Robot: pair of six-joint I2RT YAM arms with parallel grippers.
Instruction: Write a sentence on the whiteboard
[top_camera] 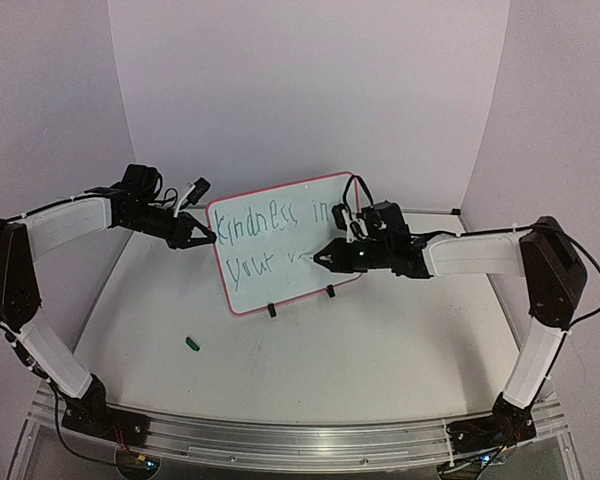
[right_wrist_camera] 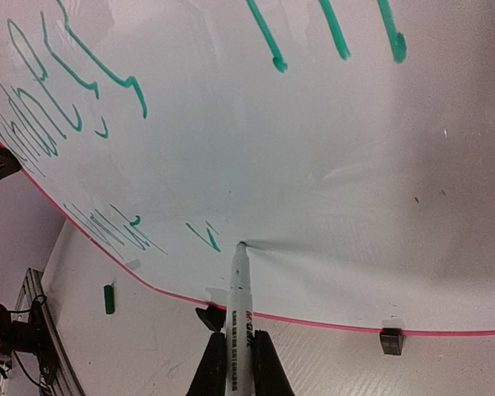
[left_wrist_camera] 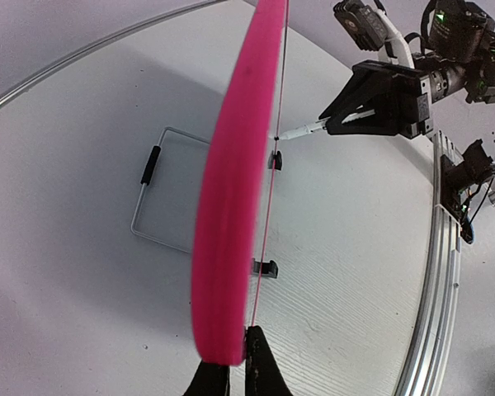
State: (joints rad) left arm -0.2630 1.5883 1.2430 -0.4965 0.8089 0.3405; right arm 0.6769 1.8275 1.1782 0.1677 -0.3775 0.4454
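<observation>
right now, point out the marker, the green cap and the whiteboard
marker [right_wrist_camera: 238,290]: right wrist view, on its white barrel
cap [top_camera: 192,343]: top view, on its middle
whiteboard [top_camera: 280,288]: top view, on bare white under the writing

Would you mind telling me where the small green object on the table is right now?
In the top view the small green object lies on the table, left of centre, just in front of the lower left corner of the whiteboard.
</observation>
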